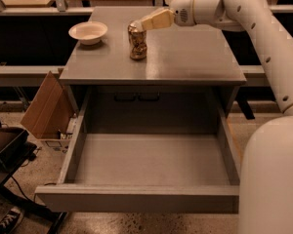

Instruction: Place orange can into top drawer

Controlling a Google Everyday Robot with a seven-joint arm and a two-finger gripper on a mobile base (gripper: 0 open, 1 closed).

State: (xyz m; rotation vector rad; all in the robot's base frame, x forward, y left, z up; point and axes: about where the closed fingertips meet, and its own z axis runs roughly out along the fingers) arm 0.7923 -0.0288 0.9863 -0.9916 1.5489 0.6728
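— Grey cabinet top (195,57) is where you should look first: the orange can (137,43) stands upright on it, toward the front and left of the middle, with a cream bowl (88,32) well apart on its left.

— So the can isn't in the drawer. Is the drawer ready for you?

— Yes. The top drawer (136,198) is pulled far out toward the camera, and no can shows on its floor. The opening is done, or never needed doing. What you have left is the whole transfer.

— And the gripper?

— The gripper (140,25) reaches in from the right at the end of the white arm (244,18), with its tip right at the can's top edge, touching or all but touching. Whether it has closed on the can I cannot tell from this angle. The can's base looks planted on the surface, so I'd judge you are at the grasp and no lift has begun.

— What remains for me, in order?

— Secure the can, lift it off the top, carry it forward past the cabinet's front edge, lower it into the drawer and let go. I'd call that early in the task. Mind the can's pinched waist; a hold near the rim may slip. A cardboard box (49,108) leans at the cabinet's left side, out of your path.
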